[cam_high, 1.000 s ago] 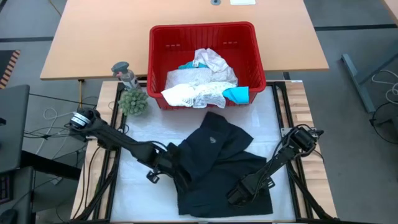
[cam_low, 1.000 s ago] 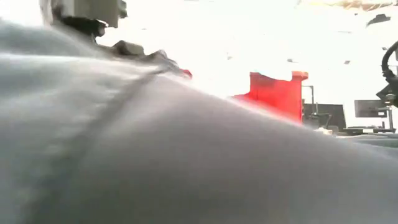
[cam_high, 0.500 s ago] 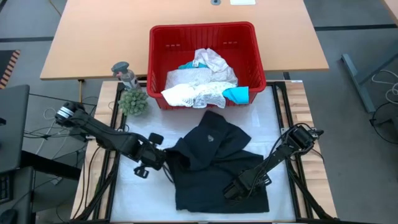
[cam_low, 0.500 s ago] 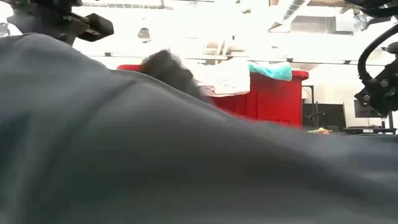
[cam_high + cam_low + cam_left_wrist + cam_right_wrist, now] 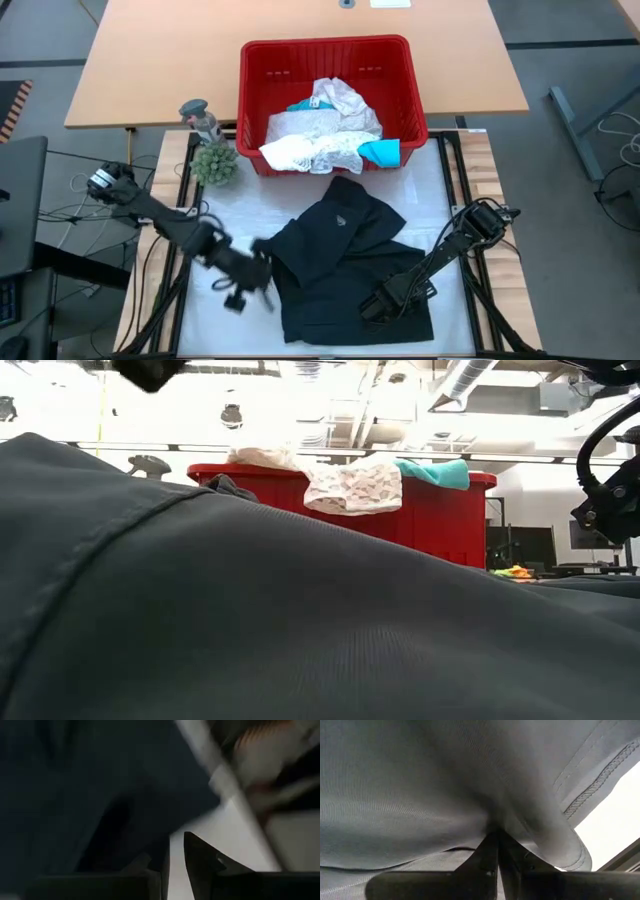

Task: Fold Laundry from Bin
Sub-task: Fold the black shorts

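Observation:
The black garment (image 5: 345,265) lies spread and partly folded on the white mat (image 5: 215,320), in front of the red bin (image 5: 250,100). White lacy laundry (image 5: 320,135) and a teal piece (image 5: 380,152) fill the bin and hang over its near rim. My left gripper (image 5: 255,282) hovers just off the garment's left edge. Its fingers (image 5: 200,862) stand a little open, with only bare mat in the gap. My right gripper (image 5: 385,300) is shut on the garment's near right part. My right gripper pinches a raised fold of the black garment (image 5: 492,820) between its two fingers. It comes steeply from above, slanting in from the table's right. The cloth puckers up at the fingertips, and the rest of the garment lies on the mat.
A small green plant (image 5: 213,162) and a grey-headed spray bottle stand left of the bin. The bin sits at the mat's far edge against a wooden desk (image 5: 150,60). Bare mat shows to the left of the garment and along its near edge.
My left gripper has risen and pulled back from the garment's left edge toward the table's near left, turning as it went. The cloth it had raised has sunk back onto the mat, so the low view now sees the bin over it. My right gripper has kept still.

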